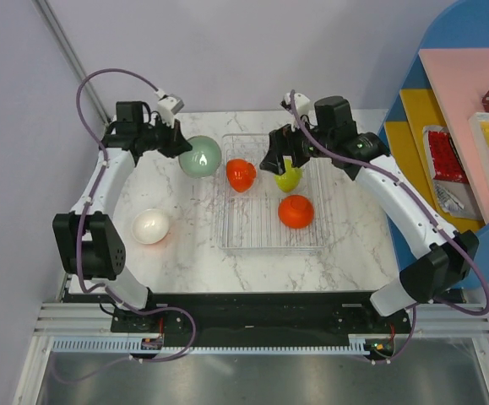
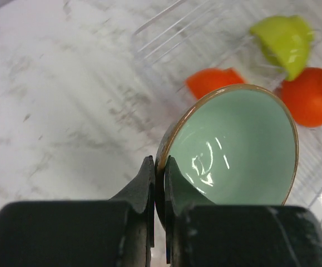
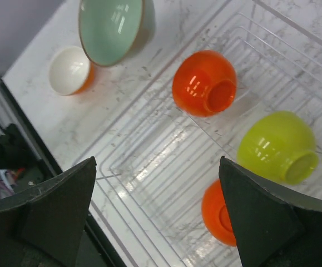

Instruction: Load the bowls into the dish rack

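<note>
My left gripper [image 1: 179, 143] is shut on the rim of the pale mint bowl [image 1: 200, 156] and holds it tilted above the table, just left of the clear dish rack [image 1: 252, 229]. In the left wrist view the fingers [image 2: 148, 177] pinch the bowl's rim [image 2: 236, 147]. In the rack lie a red-orange bowl [image 1: 241, 175], a lime-green bowl [image 1: 290, 179] and another orange bowl [image 1: 296, 211], all tipped or upside down. A white bowl [image 1: 151, 226] sits upright on the table at the left. My right gripper [image 1: 279, 164] is open and empty above the rack [image 3: 149, 161], beside the lime bowl [image 3: 277, 146].
The marble table ends at a black base strip [image 1: 252, 308] at the near edge. A blue and pink shelf [image 1: 464, 110] with packets stands at the right. A grey wall runs behind the table. The right wrist view also shows the mint bowl [image 3: 110, 28] and white bowl [image 3: 70, 69].
</note>
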`<action>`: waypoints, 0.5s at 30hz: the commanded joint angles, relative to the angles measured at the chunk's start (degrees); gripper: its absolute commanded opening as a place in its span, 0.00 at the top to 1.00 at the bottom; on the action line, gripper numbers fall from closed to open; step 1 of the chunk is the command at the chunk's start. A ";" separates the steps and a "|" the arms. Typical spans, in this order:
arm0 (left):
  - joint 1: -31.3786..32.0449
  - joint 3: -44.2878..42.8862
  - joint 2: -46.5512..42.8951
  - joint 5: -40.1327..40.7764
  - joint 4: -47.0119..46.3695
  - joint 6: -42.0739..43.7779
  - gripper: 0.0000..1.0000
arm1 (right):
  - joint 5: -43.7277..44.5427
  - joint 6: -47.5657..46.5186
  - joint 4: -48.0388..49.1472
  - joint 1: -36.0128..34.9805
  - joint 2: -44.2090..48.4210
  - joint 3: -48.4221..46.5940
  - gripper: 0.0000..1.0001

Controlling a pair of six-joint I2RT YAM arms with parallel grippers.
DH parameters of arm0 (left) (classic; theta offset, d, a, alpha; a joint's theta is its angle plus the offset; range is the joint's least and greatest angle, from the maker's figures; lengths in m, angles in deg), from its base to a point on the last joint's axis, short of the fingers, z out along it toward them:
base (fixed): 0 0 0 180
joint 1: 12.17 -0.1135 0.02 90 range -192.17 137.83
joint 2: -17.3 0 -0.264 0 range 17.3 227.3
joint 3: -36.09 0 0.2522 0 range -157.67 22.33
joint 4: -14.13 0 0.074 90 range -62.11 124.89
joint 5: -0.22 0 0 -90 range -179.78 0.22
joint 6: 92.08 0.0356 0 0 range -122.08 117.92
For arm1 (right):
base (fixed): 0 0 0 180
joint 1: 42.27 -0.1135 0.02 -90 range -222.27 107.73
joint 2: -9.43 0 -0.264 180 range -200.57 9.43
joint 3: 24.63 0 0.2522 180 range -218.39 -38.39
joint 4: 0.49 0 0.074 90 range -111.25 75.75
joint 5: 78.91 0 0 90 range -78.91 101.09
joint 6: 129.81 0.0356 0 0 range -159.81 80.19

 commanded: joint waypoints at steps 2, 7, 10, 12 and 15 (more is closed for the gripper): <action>8.25 -8.85 -2.87 -14.32 2.00 -0.34 0.98 | -20.21 15.50 11.77 4.41 -2.27 2.06 0.02; 14.40 -12.29 -2.26 -20.04 3.58 -0.43 0.98 | -26.82 23.58 21.35 8.01 -2.54 7.78 0.02; 16.78 -12.47 -2.08 -23.03 3.67 0.01 0.98 | -32.18 30.07 28.03 11.08 -2.71 11.65 0.02; 18.54 -12.38 -1.99 -23.83 3.76 0.89 0.98 | -36.73 34.91 36.51 12.57 -2.54 15.68 0.02; 20.12 -12.38 -1.73 -23.65 3.67 1.07 0.98 | -40.35 47.64 53.87 13.63 -1.40 22.36 0.02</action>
